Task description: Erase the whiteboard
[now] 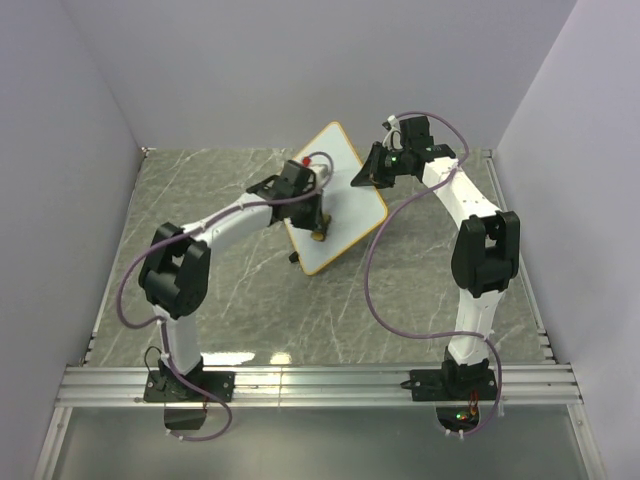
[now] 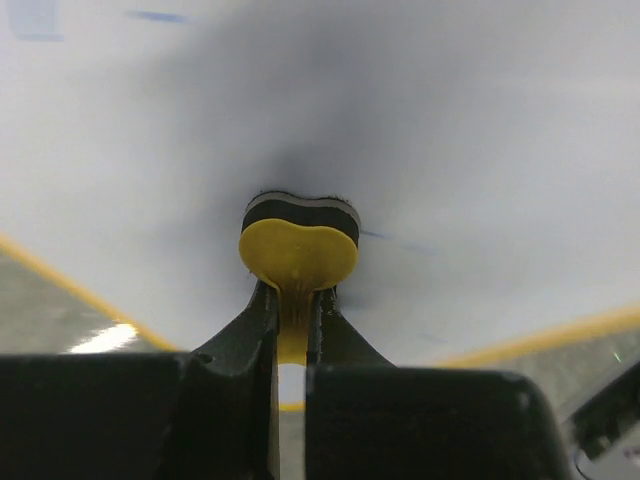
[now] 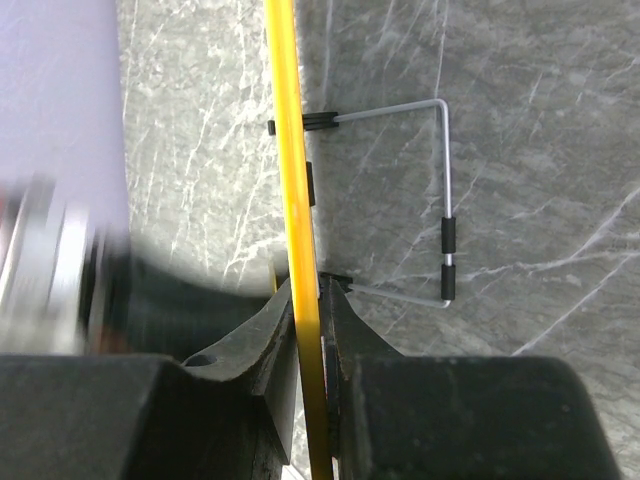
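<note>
The whiteboard (image 1: 345, 205), white with a thin orange-yellow frame, stands tilted at mid table. My left gripper (image 1: 318, 222) is shut on a small yellow eraser (image 2: 298, 252), whose dark felt face presses on the board's white surface (image 2: 450, 150). Faint blue marks (image 2: 155, 16) remain at the upper left of the left wrist view. My right gripper (image 1: 360, 176) is shut on the board's orange-yellow frame (image 3: 290, 170) at its upper right edge. The frame runs edge-on between the right fingers (image 3: 262, 335).
A bent wire stand (image 3: 445, 200) with black sleeves juts from the board's back over the grey marble tabletop (image 1: 200, 190). White walls close in the table at the back and both sides. A metal rail (image 1: 320, 385) runs along the near edge.
</note>
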Robot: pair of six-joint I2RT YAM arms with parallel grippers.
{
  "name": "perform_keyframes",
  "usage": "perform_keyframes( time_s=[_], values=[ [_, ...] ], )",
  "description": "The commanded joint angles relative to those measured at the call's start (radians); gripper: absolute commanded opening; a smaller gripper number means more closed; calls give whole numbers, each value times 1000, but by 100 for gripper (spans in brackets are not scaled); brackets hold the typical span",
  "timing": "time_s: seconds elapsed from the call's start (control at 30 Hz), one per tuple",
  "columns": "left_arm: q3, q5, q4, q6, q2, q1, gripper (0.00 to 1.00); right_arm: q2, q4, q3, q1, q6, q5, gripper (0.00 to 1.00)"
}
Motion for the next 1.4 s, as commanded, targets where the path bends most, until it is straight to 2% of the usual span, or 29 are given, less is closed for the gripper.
perform_keyframes(
  time_s=[0.0,0.17,0.27,0.5,0.67,0.77,1.03,1.23,1.37],
  values=[
    [41,77,5,6,-72,-159,0,18,-80,-16,31,1,41,0],
    [59,81,-12,-14,-64,-182,0,12,-71,-25,31,6,37,0],
    [-3,34,7,-23,-67,-172,0,4,-73,-28,31,1,37,0],
    [-163,49,100,-52,-53,-80,0,-17,-71,-39,31,-3,41,0],
    [-240,71,113,-31,-53,-78,0,-28,-62,-53,29,6,41,0],
    [-255,107,96,1,-102,-115,0,-31,-56,-59,28,12,43,0],
    [-188,135,-33,100,-159,-187,0,-22,-40,-58,29,32,44,0],
    [-214,65,11,58,-199,-179,0,-17,-39,-65,29,32,44,0],
    [-131,43,10,31,-135,-142,0,-22,-39,-71,31,26,44,0]
  ],
)
